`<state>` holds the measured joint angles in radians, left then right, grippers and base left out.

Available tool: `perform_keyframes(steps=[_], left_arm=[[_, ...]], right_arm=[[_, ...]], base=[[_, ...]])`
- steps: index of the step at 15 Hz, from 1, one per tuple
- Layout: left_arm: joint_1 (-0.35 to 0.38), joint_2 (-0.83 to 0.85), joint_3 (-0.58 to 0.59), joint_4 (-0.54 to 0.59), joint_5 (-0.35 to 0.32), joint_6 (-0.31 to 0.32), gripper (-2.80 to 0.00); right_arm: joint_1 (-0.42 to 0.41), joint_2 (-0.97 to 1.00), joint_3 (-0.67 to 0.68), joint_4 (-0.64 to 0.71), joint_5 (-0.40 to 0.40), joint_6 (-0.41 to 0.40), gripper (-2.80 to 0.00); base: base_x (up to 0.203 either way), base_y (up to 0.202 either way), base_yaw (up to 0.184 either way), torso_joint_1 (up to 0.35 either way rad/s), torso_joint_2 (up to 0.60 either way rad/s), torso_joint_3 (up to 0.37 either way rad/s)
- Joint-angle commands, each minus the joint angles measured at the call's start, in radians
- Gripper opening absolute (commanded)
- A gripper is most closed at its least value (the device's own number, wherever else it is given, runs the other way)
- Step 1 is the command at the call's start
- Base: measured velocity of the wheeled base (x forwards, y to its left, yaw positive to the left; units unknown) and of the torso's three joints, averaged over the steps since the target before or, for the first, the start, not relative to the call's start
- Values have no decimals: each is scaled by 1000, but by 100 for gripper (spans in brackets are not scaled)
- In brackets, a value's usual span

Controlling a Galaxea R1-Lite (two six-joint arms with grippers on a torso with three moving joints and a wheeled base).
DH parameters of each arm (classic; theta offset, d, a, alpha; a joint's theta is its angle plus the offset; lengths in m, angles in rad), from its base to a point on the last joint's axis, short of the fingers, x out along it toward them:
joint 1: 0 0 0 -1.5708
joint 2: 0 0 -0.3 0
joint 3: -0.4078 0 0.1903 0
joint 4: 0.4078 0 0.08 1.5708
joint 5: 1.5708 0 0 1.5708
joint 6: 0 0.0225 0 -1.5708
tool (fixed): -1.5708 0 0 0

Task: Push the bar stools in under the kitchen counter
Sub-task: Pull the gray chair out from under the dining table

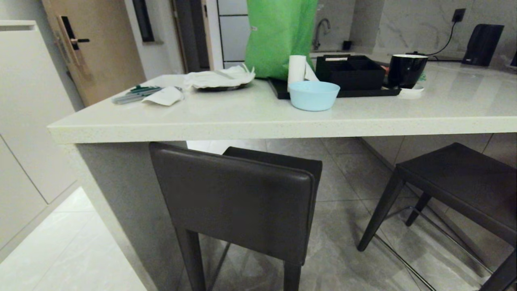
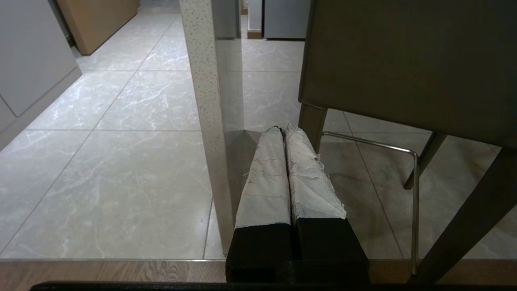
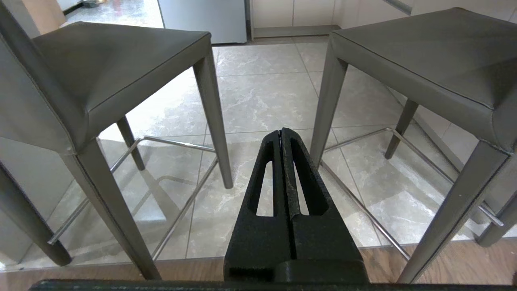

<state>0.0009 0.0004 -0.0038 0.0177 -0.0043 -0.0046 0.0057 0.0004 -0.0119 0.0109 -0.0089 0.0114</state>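
Left tool [image 2: 284,131]: cloth-wrapped fingers pressed together, holding nothing; it hangs low beside the counter's panel leg [image 2: 206,101], apparently parked since nothing is within its reach.
Right tool [image 3: 281,133]: black fingers closed tight, empty; it points at the floor gap between the two stools, touching neither.
Left bar stool [image 1: 242,198]: nearest thing in the head view, backrest toward the robot, seat partly beneath the surface edge; the backrest is the likely face to push on.
Right bar stool [image 1: 460,182]: seat mostly out from under the edge and turned at an angle, so it seems to need more travel and some squaring up.
Kitchen counter, the surface [image 1: 250,121]: thick pale slab directly above both stools, with open floor beneath for them to slide into.
Light blue bowl [image 1: 314,95]: close to the near edge; its contents cannot be seen.
Black tray [image 1: 282,91]: carries a black compartment box [image 1: 349,72], a white roll [image 1: 297,69] and a black cup [image 1: 406,69].
Green bag [image 1: 280,36]: stands upright behind the tray.
Task progress: judged barely started, both stools awaiting a push.
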Motion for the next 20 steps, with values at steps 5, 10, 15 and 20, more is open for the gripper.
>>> perform_keyframes(steps=[5, 10, 15, 20], left_arm=[[1, -5, -2, -18, -43, 113, -280], [-11, 286, -257, -22, -235, -40, -280], [-46, 985, -211, -621, -365, -42, -280], [206, 1588, -130, -1201, -795, 20, -280]], right_arm=[[-1, 50, -82, 29, 4, -64, -280], [1, 424, -308, -25, 83, -50, -280], [82, 798, -347, -158, 330, -48, -280], [355, 905, -339, -191, 392, -36, -280]], base=[[0, 0, 0, 0, 5, 4], [0, 0, 0, 0, 0, 0], [0, 0, 0, 0, 0, 0], [0, 0, 0, 0, 0, 0]])
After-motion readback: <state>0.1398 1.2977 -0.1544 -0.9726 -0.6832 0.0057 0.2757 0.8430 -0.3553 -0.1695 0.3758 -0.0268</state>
